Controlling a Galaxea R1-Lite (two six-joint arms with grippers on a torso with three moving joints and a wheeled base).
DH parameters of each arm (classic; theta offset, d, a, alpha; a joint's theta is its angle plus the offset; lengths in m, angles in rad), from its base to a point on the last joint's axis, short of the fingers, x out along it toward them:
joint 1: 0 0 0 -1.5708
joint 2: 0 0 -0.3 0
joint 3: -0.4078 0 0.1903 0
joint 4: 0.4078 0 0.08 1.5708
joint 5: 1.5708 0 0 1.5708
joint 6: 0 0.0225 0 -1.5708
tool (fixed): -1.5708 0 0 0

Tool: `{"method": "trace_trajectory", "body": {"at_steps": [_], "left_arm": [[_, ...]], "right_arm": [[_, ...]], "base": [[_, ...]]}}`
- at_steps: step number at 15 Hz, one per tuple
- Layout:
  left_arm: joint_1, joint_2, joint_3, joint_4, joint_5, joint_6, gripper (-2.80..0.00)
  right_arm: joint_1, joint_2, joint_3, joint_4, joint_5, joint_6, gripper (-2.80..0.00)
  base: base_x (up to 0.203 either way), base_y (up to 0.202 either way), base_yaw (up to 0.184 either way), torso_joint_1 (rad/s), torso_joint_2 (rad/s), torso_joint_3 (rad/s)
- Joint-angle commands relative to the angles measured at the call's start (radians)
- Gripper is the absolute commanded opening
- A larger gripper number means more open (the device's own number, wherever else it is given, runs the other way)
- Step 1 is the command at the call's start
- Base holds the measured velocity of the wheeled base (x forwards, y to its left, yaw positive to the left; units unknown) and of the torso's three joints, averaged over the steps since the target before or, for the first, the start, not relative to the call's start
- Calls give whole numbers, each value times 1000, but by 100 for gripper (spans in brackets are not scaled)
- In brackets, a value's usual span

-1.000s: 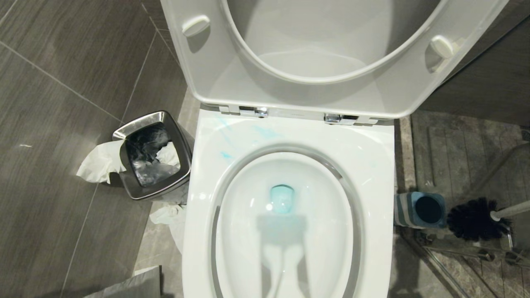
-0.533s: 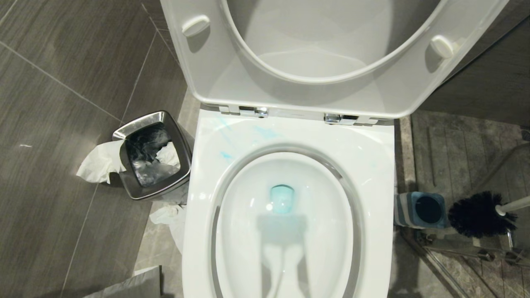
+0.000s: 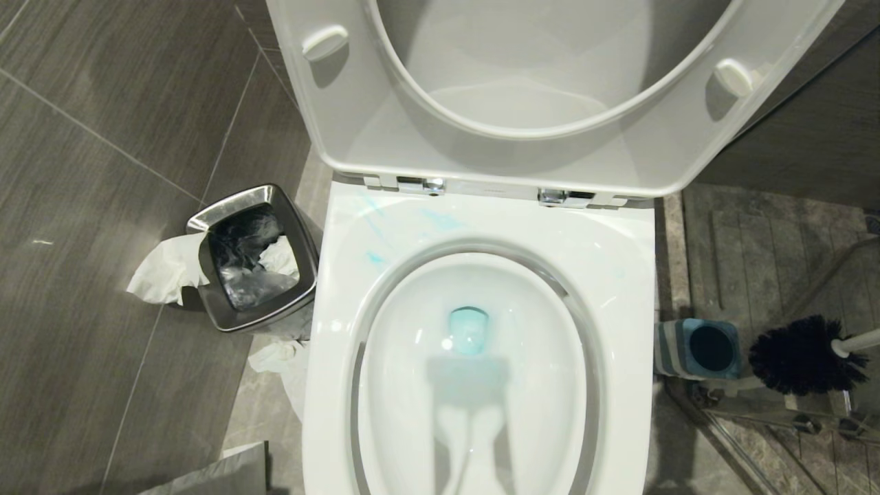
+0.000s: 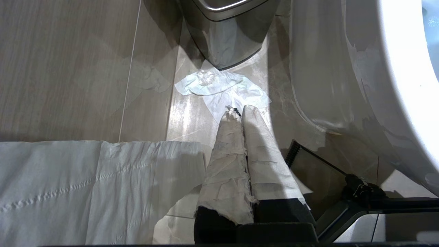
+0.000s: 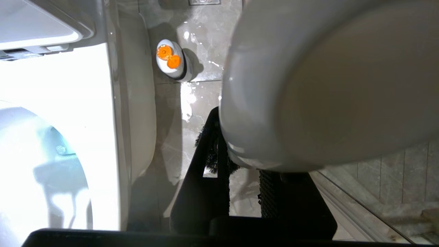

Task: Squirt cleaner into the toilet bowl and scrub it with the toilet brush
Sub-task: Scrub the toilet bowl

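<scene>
Toilet brush (image 3: pixel 801 354) handle clamped in right gripper (image 5: pixel 240 178), bristles beside holder (image 3: pixel 701 348), off toilet bowl (image 3: pixel 622 289).

the head view looks steeply down onto the glossy white ceramic toilet bowl (image 3: pixel 481 385). both wrist views sit low beside that bowl, facing the floor: the left one its left flank (image 4: pixel 343 75), the right one its right flank (image 5: pixel 133 103).

1. The left wall has large dark grey tiles with thin pale joints.
2. A small steel waste bin (image 3: pixel 256 260) stands on the floor, with crumpled white paper (image 3: pixel 165 269) beside it.
3. On the right, the stone floor (image 3: pixel 756 247) looks rougher and wet.
</scene>
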Motion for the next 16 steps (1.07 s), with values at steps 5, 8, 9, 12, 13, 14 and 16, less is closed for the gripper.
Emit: {"method": "trace_trajectory", "body": {"at_steps": [5, 8, 9, 12, 13, 14, 16], "left_arm": [[0, 1, 0, 1, 0, 0, -280], [0, 1, 0, 1, -1, 0, -280], [0, 1, 0, 1, 0, 1, -280], [0, 1, 0, 1, 0, 1, -280], [0, 1, 0, 1, 0, 1, -280], [0, 1, 0, 1, 0, 0, -280], [0, 1, 0, 1, 0, 0, -280]], "right_arm": [[0, -4, -30, 3, 41, 1, -280], [0, -9, -38, 3, 45, 0, -280], [0, -9, -41, 3, 45, -1, -280], [0, -11, -46, 3, 45, -1, -280], [1, -14, -50, 3, 46, 0, -280], [1, -14, -55, 3, 47, -1, -280], [1, -8, -67, 3, 51, -1, -280]], "base": [[0, 0, 0, 0, 0, 0], [0, 0, 0, 3, 3, 119], [0, 0, 0, 2, 10, 182], [0, 0, 0, 1, 2, 198], [0, 0, 0, 2, -2, 192], [0, 0, 0, 2, -1, 207], [0, 0, 0, 2, 6, 201]]}}
